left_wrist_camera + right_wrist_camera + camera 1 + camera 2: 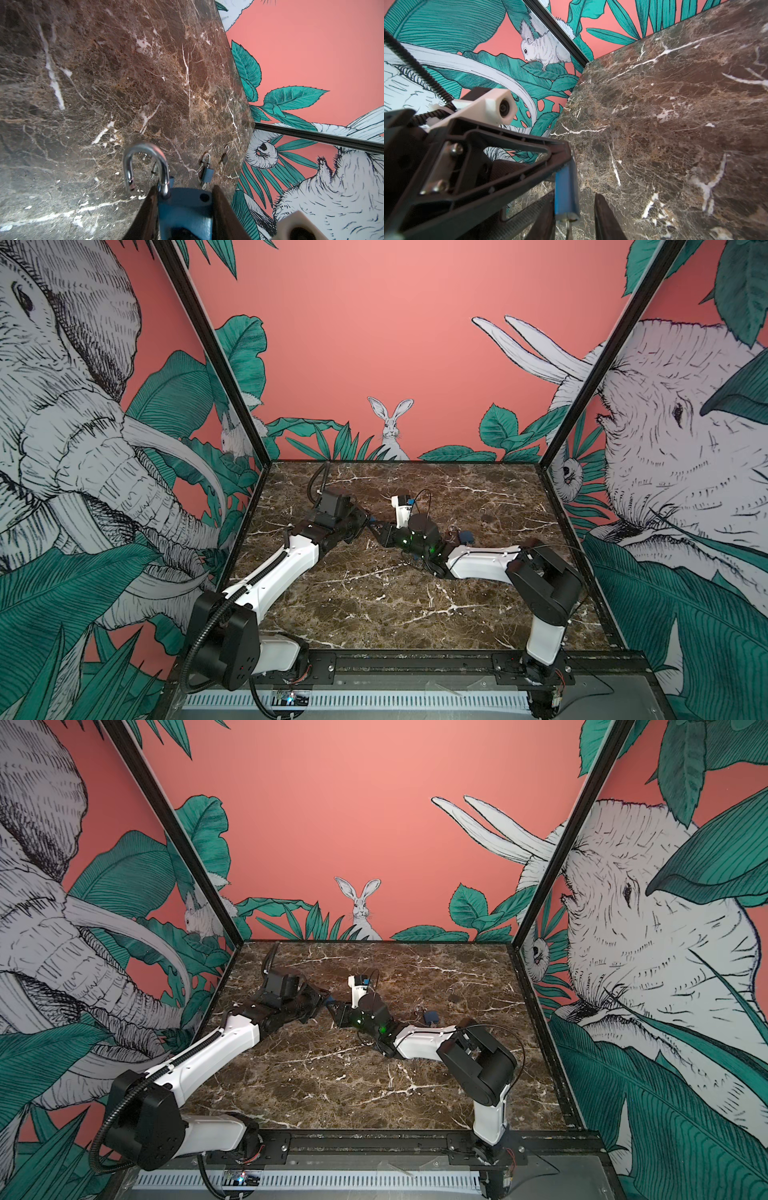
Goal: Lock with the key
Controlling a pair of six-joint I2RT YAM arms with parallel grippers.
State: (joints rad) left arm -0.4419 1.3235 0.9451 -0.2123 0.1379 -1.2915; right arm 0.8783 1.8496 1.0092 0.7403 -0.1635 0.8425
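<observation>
A blue padlock [185, 209] with its silver shackle [145, 164] swung open sits clamped between the fingers of my left gripper [185, 187], which is shut on the lock's body. In both top views the two grippers meet above the middle of the table, the left gripper [363, 522] facing the right gripper [380, 531]. In the right wrist view the same padlock [564, 191] points its bottom end at me, and a thin key [568, 228] sticks out of it. My right gripper [574, 220] stands around that key, jaws still apart, one finger beside the lock.
A second blue padlock [466, 536] [206, 173] lies on the marble table [374, 605] to the right, with a small dark padlock [224, 158] further back. Patterned walls [415, 344] close off three sides.
</observation>
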